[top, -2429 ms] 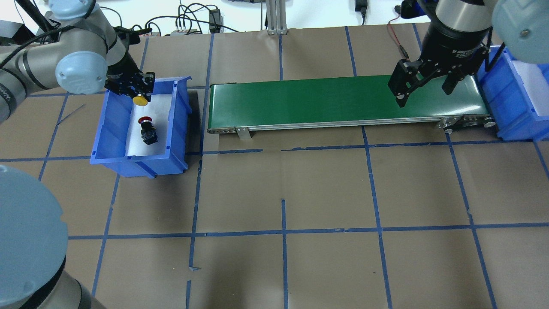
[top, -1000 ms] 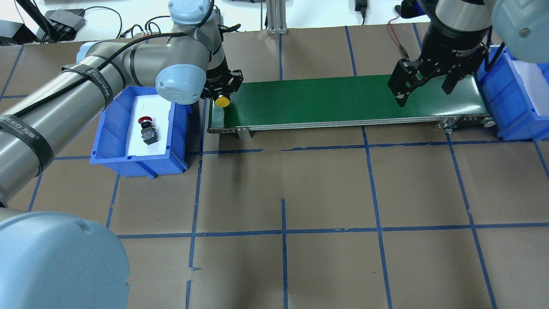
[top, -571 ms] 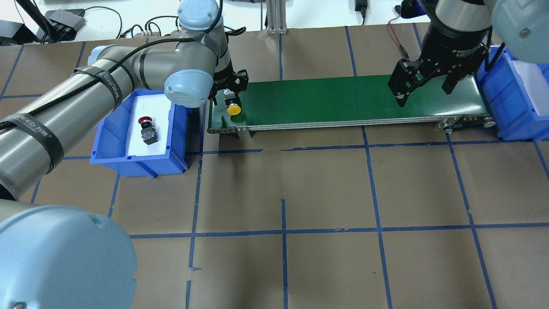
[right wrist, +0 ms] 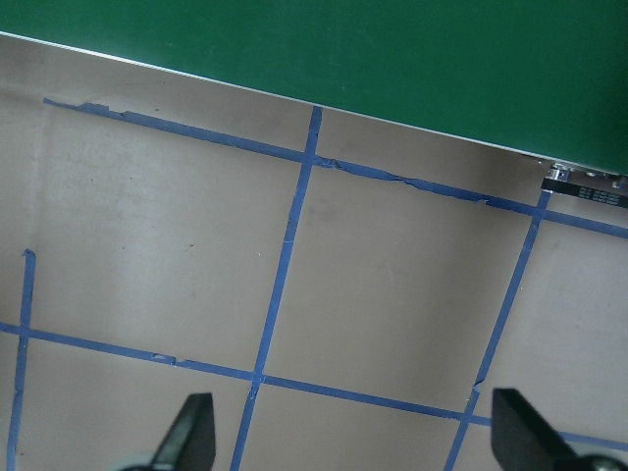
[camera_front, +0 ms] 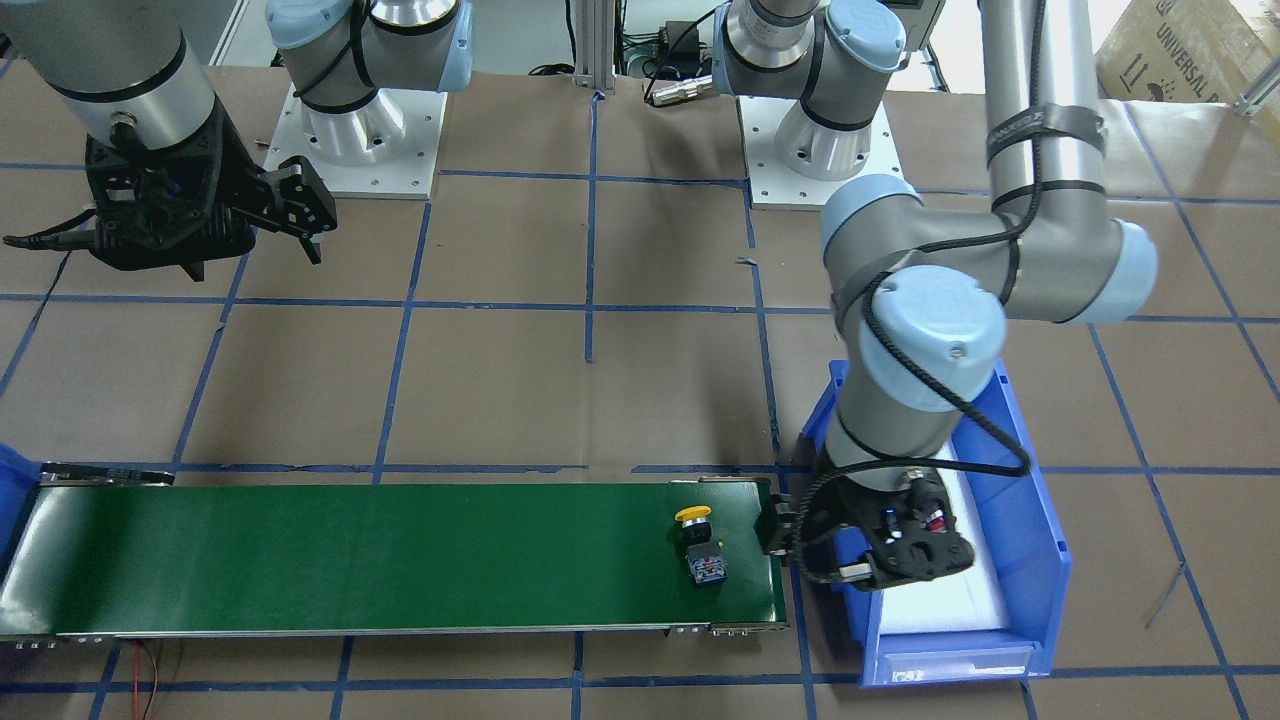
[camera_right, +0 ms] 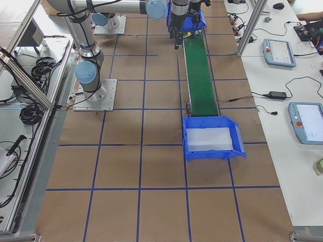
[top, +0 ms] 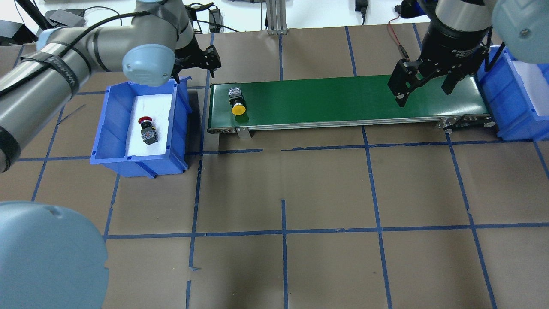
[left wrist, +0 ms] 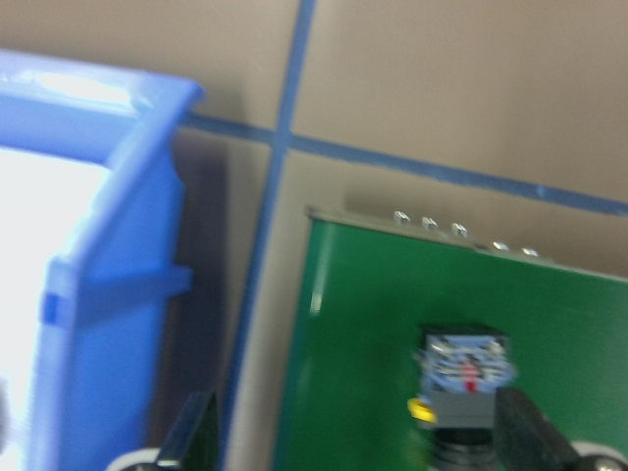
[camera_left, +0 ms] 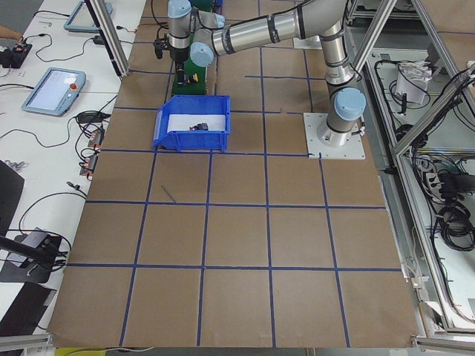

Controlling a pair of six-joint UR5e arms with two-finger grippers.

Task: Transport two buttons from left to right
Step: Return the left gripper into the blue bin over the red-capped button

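The yellow button (top: 237, 103) lies on its side at the left end of the green conveyor belt (top: 343, 101), cap toward me; it also shows in the front view (camera_front: 700, 550) and the left wrist view (left wrist: 466, 378). The red button (top: 147, 130) lies in the left blue bin (top: 139, 161). My left gripper (top: 195, 68) is open and empty, above the gap between that bin's far corner and the belt end, just behind the yellow button. My right gripper (top: 424, 90) is open and empty, hovering over the bare table on the near side of the belt.
A second blue bin (top: 514, 107) with a white liner stands at the belt's right end. The belt's metal frame and rollers (top: 467, 122) run along its near side. Brown paper with blue tape lines covers the table. Cables lie along the far edge.
My left gripper carried the yellow button from the left bin to the belt's left end, let it go, and drew back toward the far left. The right arm has not moved.
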